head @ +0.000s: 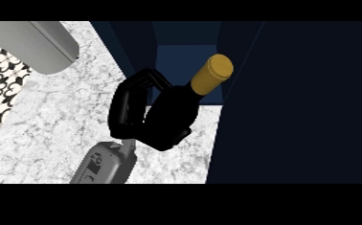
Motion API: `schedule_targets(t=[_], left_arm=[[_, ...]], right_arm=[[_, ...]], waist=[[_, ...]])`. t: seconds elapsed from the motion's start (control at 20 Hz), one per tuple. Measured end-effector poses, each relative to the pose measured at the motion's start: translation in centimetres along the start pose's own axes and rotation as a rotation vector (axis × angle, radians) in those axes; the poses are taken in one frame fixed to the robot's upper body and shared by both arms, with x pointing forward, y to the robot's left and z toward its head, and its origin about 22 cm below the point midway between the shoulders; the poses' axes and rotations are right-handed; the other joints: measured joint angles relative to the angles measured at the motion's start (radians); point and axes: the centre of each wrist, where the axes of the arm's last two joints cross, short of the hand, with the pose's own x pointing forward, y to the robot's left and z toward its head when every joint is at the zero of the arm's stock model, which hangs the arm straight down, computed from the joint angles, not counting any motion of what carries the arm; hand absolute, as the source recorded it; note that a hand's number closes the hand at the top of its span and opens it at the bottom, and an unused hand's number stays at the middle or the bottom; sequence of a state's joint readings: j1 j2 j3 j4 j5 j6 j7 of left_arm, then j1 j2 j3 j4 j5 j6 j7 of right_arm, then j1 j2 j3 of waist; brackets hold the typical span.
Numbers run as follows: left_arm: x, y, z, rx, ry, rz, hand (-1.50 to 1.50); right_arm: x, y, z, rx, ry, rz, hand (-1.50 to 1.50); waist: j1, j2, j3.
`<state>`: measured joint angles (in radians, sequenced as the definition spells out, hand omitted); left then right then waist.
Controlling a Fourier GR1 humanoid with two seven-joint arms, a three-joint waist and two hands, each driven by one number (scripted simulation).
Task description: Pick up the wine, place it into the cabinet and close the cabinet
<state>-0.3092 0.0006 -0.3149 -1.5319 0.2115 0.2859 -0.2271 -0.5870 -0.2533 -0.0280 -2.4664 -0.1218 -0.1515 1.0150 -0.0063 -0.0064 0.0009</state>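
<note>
The wine bottle [201, 83] is black with a gold cap and lies tilted, its cap pointing up and to the right into the open cabinet [185, 56]. My left hand [130, 102] is shut on the bottle's dark body, with fingers arching over from the left. The grey forearm enters from the lower left. The bottle's lower part merges with the black hand and is hard to tell apart. The cap sits at the mouth of the cabinet's blue interior. My right hand does not show.
A dark cabinet panel [290, 104] fills the right side of the view. A grey rounded appliance [42, 44] stands at the upper left on the marbled white counter [63, 123]. A patterned wall [10, 78] shows at the left edge.
</note>
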Motion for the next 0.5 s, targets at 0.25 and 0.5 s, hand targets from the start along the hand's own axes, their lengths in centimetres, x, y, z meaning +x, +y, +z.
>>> schedule_targets(t=[0.25,0.5], left_arm=[[2.5,-2.1,-3.1,0.029,0.020,-0.009,1.50],[3.2,-3.2,-5.7,0.061,0.038,-0.023,1.50]], right_arm=[[-0.1,-0.1,0.2,0.002,0.007,0.003,-1.50],[-0.1,-0.7,-0.3,-0.010,-0.003,0.012,-1.50]], waist=[[-0.005,0.002,0.000],[-0.007,0.005,0.000]])
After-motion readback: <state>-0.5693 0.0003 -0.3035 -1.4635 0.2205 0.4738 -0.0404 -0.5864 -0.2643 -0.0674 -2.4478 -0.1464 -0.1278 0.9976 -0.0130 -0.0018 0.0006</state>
